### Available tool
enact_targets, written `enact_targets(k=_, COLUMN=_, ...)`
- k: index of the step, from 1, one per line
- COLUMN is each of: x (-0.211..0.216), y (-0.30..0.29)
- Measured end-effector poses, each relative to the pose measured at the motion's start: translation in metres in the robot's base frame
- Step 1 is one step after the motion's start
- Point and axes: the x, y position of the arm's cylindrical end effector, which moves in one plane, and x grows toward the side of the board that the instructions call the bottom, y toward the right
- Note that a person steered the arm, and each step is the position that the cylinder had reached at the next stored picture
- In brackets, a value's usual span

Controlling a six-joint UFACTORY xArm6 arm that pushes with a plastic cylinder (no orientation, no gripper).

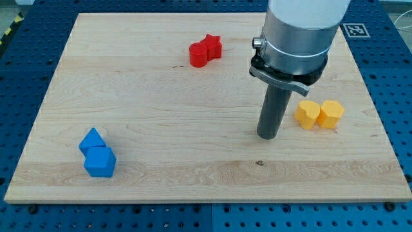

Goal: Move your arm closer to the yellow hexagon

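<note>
Six blocks, one board (pixel 161 96): wooden, landmark; no readable writing.
Arm: no jaws, bare rod.
My tip (pixel 268 136): board's right half, just left of yellow heart (pixel 308 114), apart.
Yellow pair: hexagon touching second yellow block (pixel 331 113).
Red pair (pixel 205 51): board's top.
Blue pair (pixel 97 153): board's lower left.

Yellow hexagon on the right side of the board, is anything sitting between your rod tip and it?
Yes, the yellow heart. My tip rests on bare wood just to the view's left of the two yellow blocks; the nearer one looks like the yellow heart, touching the other yellow block.
</note>
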Motion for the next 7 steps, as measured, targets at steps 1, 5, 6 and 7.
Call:
enact_targets(k=1, x=0.000, y=0.012)
enact_targets(k=5, x=0.019, y=0.032)
enact_targets(k=6, x=0.019, y=0.041)
enact_targets(k=7, x=0.018, y=0.041)
